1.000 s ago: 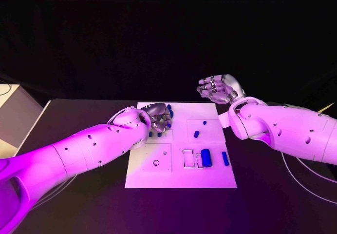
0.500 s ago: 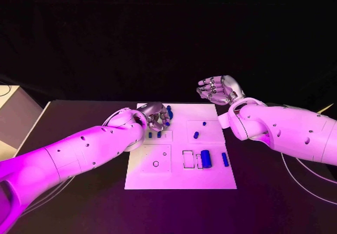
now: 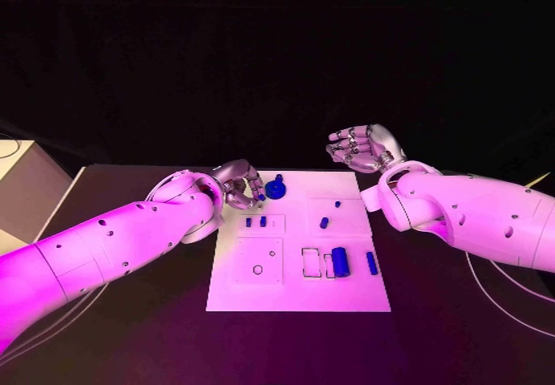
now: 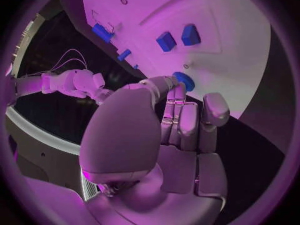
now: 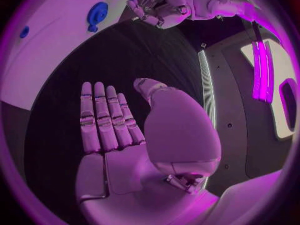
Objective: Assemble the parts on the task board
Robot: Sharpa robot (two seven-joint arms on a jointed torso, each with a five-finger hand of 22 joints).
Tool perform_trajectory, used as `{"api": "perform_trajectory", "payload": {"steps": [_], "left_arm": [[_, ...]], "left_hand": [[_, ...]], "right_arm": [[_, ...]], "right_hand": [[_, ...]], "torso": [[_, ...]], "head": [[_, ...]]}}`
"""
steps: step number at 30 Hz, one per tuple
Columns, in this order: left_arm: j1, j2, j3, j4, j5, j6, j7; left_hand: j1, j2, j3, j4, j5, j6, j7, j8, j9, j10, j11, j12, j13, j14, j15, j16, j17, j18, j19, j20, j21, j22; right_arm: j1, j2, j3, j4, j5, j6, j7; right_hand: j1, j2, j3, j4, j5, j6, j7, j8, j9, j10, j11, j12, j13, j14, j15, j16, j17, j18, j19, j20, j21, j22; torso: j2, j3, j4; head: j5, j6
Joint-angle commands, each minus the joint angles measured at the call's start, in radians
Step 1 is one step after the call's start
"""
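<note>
A small blue part (image 3: pixel 275 189) is pinched by the left hand (image 3: pixel 237 184) at the task board (image 3: pixel 347 297)'s far edge, while the empty, straight-fingered right hand (image 3: pixel 363 147) is held well apart.

The left hand (image 4: pixel 169 135) pinches a small blue part (image 4: pixel 184 80) over the task board (image 4: pixel 237 50).

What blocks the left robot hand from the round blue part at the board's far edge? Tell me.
Nothing visible does. The left robot hand sits right beside the round blue part on the white task board; whether its fingertips touch it is unclear.
</note>
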Motion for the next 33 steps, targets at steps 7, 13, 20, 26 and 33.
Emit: {"api": "perform_trajectory", "payload": {"steps": [7,13,20,26,33], "left_arm": [[0.0,-0.015,0.009,0.003,0.041,0.108,-0.04],[0.0,-0.01,0.01,-0.011,0.034,0.122,-0.048],[0.0,0.004,0.008,-0.033,0.025,0.109,-0.049],[0.0,0.012,0.007,-0.045,0.013,0.096,-0.049],[0.0,0.018,0.007,-0.052,0.01,0.101,-0.049]], "left_hand": [[-0.012,-0.003,-0.001,-0.006,0.002,0.008,-0.001,-0.004,0.008,0.007,0.0,-0.008,-0.002,0.004,0.002,0.005,-0.004,-0.017,0.005,0.002,0.004,0.0],[-0.014,-0.003,-0.001,-0.006,0.002,0.009,-0.001,-0.005,0.009,0.008,0.0,-0.009,-0.002,0.003,0.002,0.004,-0.007,-0.017,0.005,0.002,0.004,0.0],[-0.014,-0.003,-0.001,-0.007,0.002,0.009,-0.001,-0.006,0.009,0.008,0.0,-0.01,-0.002,0.003,0.002,0.004,-0.006,-0.017,0.004,0.002,0.003,-0.001],[-0.014,-0.003,-0.001,-0.007,0.001,0.009,-0.001,-0.006,0.009,0.008,0.0,-0.011,-0.002,0.004,0.002,0.005,-0.005,-0.017,0.004,0.002,0.004,-0.001],[-0.015,-0.003,-0.001,-0.007,0.001,0.01,-0.001,-0.006,0.009,0.009,0.0,-0.011,-0.002,0.003,0.002,0.004,-0.006,-0.017,0.004,0.002,0.004,0.0]], "right_arm": [[-0.002,-0.001,0.0,0.0,-0.004,0.015,0.008],[-0.002,-0.001,0.0,0.0,-0.004,0.015,0.008],[-0.002,0.001,0.0,0.001,-0.004,0.014,0.009],[-0.002,0.001,0.0,0.002,-0.004,0.014,0.009],[-0.002,0.0,0.0,0.004,-0.004,0.014,0.01]], "right_hand": [[0.002,0.003,0.001,-0.005,0.006,0.008,0.035,-0.005,-0.001,-0.006,-0.001,-0.004,-0.001,0.005,-0.001,-0.006,-0.003,0.008,-0.005,0.001,0.002,-0.001],[0.002,0.004,0.001,-0.006,0.006,0.009,0.035,-0.005,-0.001,-0.005,-0.002,-0.003,-0.001,0.006,-0.001,-0.006,-0.004,0.008,-0.005,0.001,0.002,-0.001],[0.002,0.004,0.001,-0.006,0.006,0.009,0.035,-0.005,-0.001,-0.005,-0.002,-0.003,-0.001,0.006,-0.001,-0.006,-0.004,0.008,-0.005,0.001,0.002,-0.001],[0.002,0.004,0.001,-0.006,0.006,0.009,0.035,-0.005,-0.001,-0.005,-0.002,-0.003,-0.001,0.006,-0.001,-0.006,-0.004,0.008,-0.005,0.001,0.002,-0.001],[0.001,0.004,0.001,-0.006,0.006,0.01,0.034,-0.005,-0.001,-0.005,-0.002,-0.004,-0.001,0.006,-0.001,-0.007,-0.006,0.008,-0.005,0.001,0.002,-0.001]], "torso": [[0.003,0.0003,-0.0026],[0.004,0.0011,-0.0033],[0.004,0.0023,-0.0055],[0.004,0.0029,-0.0051],[0.004,0.0019,-0.0042]], "head": [[0.006,0.0],[0.007,-0.002],[0.008,-0.003],[0.007,-0.005],[0.006,-0.007]]}}
